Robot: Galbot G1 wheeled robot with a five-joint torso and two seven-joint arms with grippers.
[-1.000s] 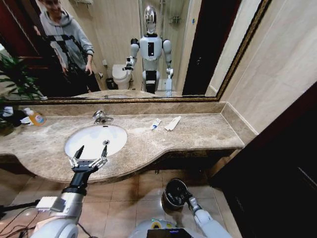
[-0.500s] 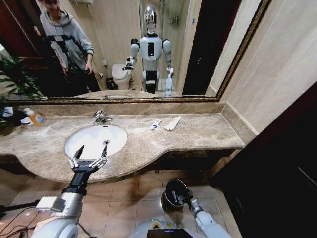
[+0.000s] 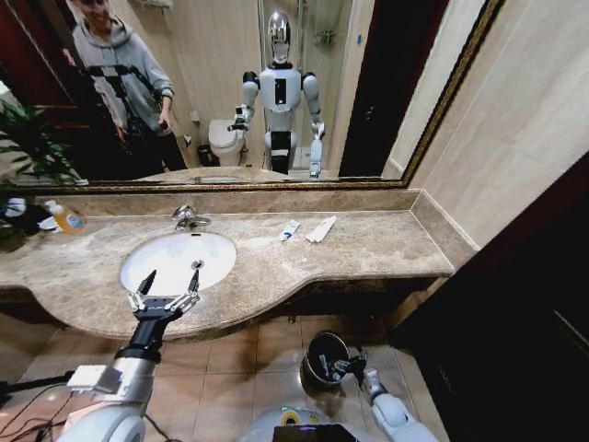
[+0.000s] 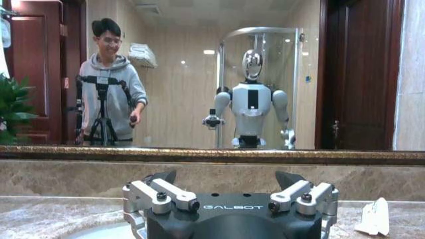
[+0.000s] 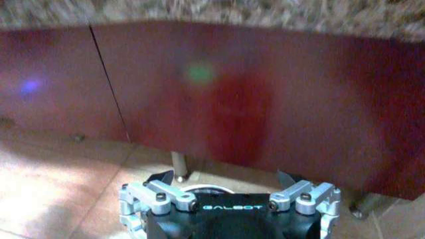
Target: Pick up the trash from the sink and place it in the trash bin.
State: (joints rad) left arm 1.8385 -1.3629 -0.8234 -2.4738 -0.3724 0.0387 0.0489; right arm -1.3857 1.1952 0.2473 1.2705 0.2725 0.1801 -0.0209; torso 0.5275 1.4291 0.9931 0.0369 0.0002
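- Left gripper point(image 3: 169, 284) is hovering over the white oval sink's point(image 3: 221, 247) front rim, jaws spread wide, holding nothing
- Right gripper point(image 3: 342, 366) is hanging at the small round black trash bin point(image 3: 322, 354), jaws open, empty
- White packets point(image 3: 320, 228) are lying on the beige marble table point(image 3: 368, 244), well apart from both

The left arm reaches forward, its left gripper point(image 3: 171, 282) spread wide, fingers pointing up and away. The right arm hangs low, right gripper point(image 3: 342, 366) also spread wide.
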